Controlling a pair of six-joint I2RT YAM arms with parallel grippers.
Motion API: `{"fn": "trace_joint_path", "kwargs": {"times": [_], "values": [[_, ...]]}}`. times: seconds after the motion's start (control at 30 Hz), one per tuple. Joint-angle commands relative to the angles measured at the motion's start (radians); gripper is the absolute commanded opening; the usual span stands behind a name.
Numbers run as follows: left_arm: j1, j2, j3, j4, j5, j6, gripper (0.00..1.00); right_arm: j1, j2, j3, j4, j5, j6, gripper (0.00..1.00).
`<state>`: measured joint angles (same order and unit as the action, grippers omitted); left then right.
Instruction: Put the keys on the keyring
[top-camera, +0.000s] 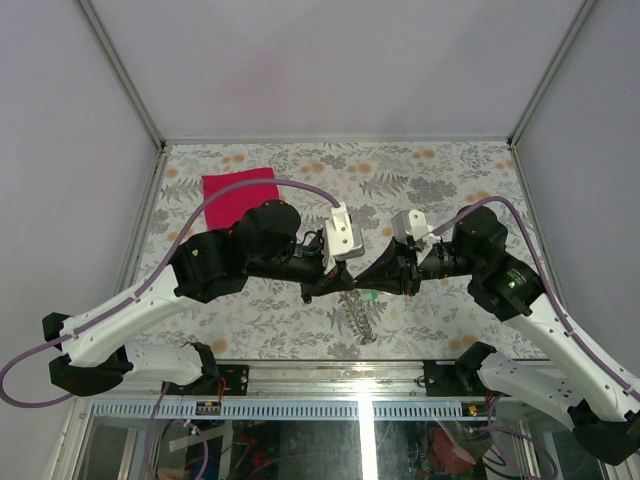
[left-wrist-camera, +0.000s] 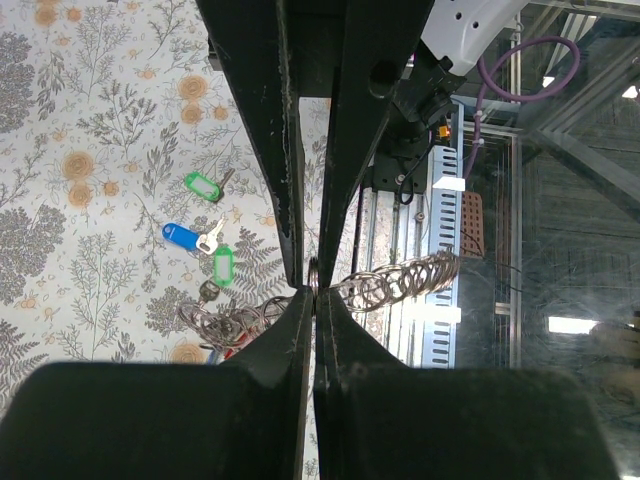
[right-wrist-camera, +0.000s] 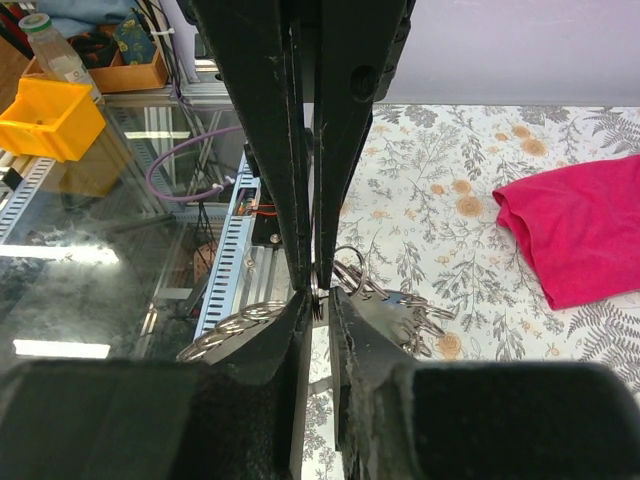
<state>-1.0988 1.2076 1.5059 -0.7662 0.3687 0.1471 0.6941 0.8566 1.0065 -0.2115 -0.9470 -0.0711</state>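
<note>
The keyring (left-wrist-camera: 400, 283), a grey coil of wire loops, hangs in the air between both grippers and sags down toward the table (top-camera: 360, 318). My left gripper (left-wrist-camera: 313, 290) is shut on a loop of it. My right gripper (right-wrist-camera: 320, 292) faces it from the other side, and its jaws are pinched on a thin loop of the keyring (right-wrist-camera: 235, 325) at nearly the same spot. In the top view the two grippers, left (top-camera: 348, 284) and right (top-camera: 368, 282), meet tip to tip. Loose keys lie on the table below: a green-tagged one (left-wrist-camera: 200, 184), a blue-tagged one (left-wrist-camera: 180, 236) and another green-tagged one (left-wrist-camera: 222, 265).
A magenta cloth (top-camera: 238, 192) lies at the back left of the flowered table (top-camera: 450, 180), also in the right wrist view (right-wrist-camera: 570, 225). The slotted metal rail (top-camera: 300, 408) runs along the near edge. A yellow bin (right-wrist-camera: 50, 115) stands off the table.
</note>
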Motion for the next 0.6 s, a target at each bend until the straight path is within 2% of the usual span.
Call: {"fn": "trace_joint_path", "kwargs": {"times": [0.0, 0.1, 0.23, 0.4, 0.57], "values": [[-0.005, -0.002, 0.040, 0.064, 0.035, 0.012, 0.00, 0.004, 0.010, 0.001, 0.068, -0.015, 0.014, 0.13], [-0.004, -0.003, 0.042, 0.067, 0.031, 0.013, 0.00, 0.003, 0.010, -0.002, 0.085, -0.018, 0.023, 0.00], [-0.003, -0.016, 0.039, 0.077, 0.005, 0.011, 0.01, 0.004, 0.003, -0.018, 0.101, -0.010, 0.040, 0.00], [-0.003, -0.076, 0.004, 0.116, -0.050, -0.017, 0.16, 0.004, -0.012, -0.020, 0.099, 0.013, 0.066, 0.00], [-0.003, -0.147, -0.055, 0.166, -0.085, -0.065, 0.22, 0.003, -0.033, -0.034, 0.176, 0.027, 0.139, 0.00]]}}
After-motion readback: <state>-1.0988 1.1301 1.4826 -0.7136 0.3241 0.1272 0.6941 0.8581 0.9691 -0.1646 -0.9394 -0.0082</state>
